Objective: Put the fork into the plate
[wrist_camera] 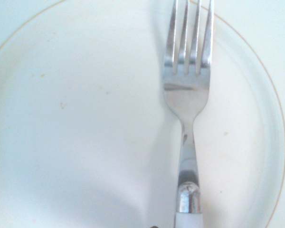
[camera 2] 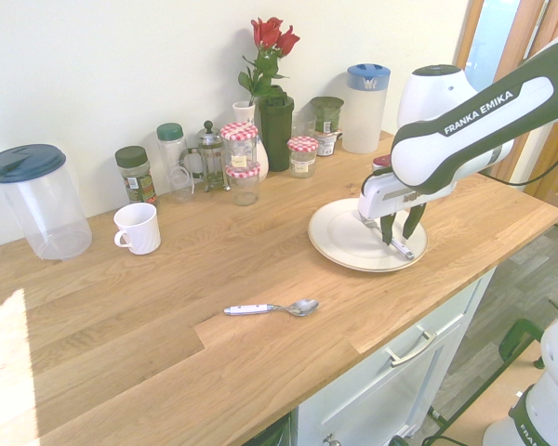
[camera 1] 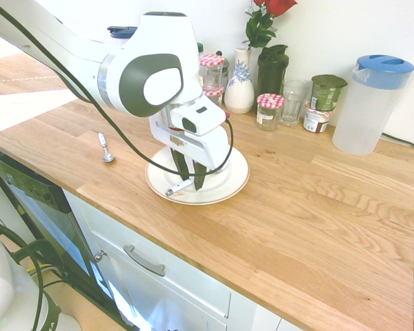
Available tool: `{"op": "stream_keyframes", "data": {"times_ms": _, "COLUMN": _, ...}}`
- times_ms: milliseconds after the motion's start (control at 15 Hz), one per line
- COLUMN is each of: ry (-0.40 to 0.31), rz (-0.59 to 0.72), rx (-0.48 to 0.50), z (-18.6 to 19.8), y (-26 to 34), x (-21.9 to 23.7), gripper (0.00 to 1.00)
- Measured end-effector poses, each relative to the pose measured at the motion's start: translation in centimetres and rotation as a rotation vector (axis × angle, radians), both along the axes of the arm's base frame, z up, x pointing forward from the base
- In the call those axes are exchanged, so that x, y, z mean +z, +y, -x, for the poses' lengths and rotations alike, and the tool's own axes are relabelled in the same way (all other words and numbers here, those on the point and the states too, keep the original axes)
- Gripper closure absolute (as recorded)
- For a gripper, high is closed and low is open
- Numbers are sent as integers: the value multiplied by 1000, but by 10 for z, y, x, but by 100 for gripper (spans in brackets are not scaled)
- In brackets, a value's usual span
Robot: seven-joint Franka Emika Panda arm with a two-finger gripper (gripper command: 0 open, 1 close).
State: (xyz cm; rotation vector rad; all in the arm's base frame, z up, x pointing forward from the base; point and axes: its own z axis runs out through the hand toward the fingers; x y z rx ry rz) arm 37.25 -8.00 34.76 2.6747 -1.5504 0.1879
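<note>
The fork [camera 1: 177, 188] has a white handle with a silver cap and lies on the large white plate [camera 1: 231, 186] with the thin gold rim line. Its handle end points toward the counter's front edge. My gripper [camera 1: 190, 182] hangs straight down over the plate, fingers a little apart on either side of the handle, so it is open. From the other side, the fork [camera 2: 405, 249] shows low between the fingers of the gripper [camera 2: 400, 240], on the plate [camera 2: 339, 242]. Up close, the wrist view has the fork [wrist_camera: 186, 95] lying flat, tines up, on the plate [wrist_camera: 85, 118].
A white-handled spoon [camera 1: 105, 148] lies on the wooden counter left of the plate. Jars, a vase with roses [camera 1: 239, 86], a glass and a clear pitcher [camera 1: 369, 103] line the back wall. A white mug [camera 2: 137, 228] and a second pitcher [camera 2: 37, 200] stand further along.
</note>
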Motion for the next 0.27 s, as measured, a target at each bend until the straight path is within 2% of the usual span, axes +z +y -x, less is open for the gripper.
{"op": "stream_keyframes", "data": {"times_ms": 133, "ry": -13, "rz": 1, "rx": -5, "z": -1, "y": -3, "x": 5, "gripper": 0}}
{"op": "stream_keyframes", "data": {"times_ms": 267, "ry": -62, "rz": 1, "rx": -11, "z": -5, "y": -10, "x": 22, "gripper": 0}}
